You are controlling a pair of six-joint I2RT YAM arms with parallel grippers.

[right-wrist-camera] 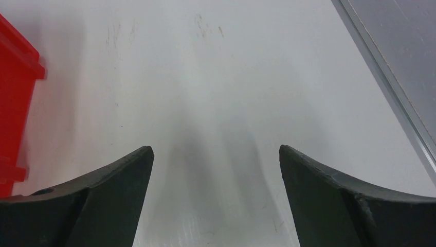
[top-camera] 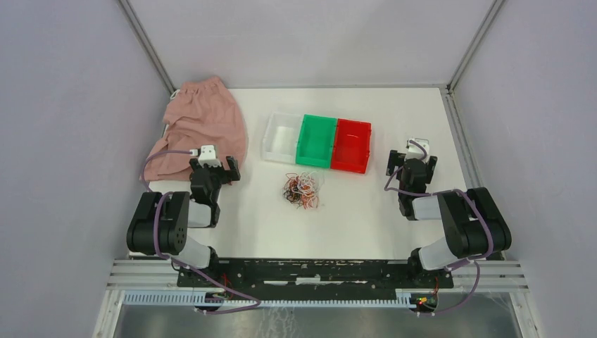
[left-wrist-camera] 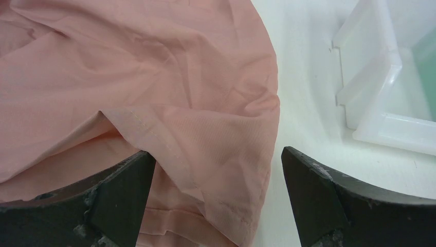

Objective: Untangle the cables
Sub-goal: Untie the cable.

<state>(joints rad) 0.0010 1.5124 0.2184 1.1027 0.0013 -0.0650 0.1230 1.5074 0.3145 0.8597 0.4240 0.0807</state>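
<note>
Even, bright overhead light; soft shadows on tabletop [right-wrist-camera: 216, 92]; wrist views sharp, mild sheen, no blur.

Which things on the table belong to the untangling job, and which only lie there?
Job: tangled clump of thin white, orange-red and black cables.
Lying about: crumpled pink cloth; clear plastic bin; green plastic bin; red plastic bin.

1. The top view looks down from high behind the near edge, far enough to hold the whole table [top-camera: 366, 218].
2. The left wrist view faces forward past the left gripper [left-wrist-camera: 217, 152], close over the pink cloth [left-wrist-camera: 154, 77] and the white bin [left-wrist-camera: 380, 103]; the top view shows both too.
3. The right wrist view faces forward past the right gripper [right-wrist-camera: 216, 148], low over the table beside the red bin [right-wrist-camera: 15, 103], also seen from the top.
</note>
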